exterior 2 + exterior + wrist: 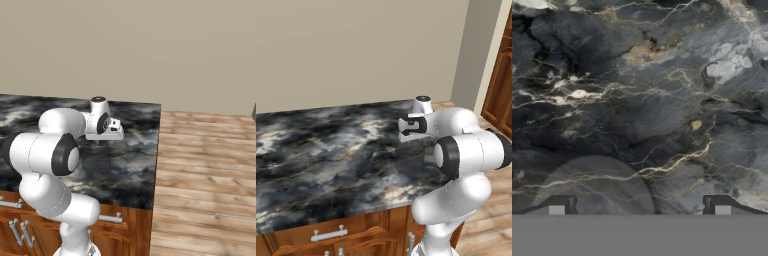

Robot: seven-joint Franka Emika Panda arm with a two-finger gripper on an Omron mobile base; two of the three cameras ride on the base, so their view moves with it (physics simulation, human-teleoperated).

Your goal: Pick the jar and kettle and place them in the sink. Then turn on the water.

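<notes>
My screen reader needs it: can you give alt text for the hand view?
The open hand points straight down at a bare dark marble countertop veined in white and gold. Its two dark fingertips rise at the bottom, holding nothing.

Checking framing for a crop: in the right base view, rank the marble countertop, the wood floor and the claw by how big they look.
1. marble countertop and wood floor: similar spread, too close to rank, and the arm hides part of the counter.
2. claw: smallest, open above the counter.

white arm point(466, 155), marble counter point(326, 155), wood cabinets point(331, 235)
</notes>
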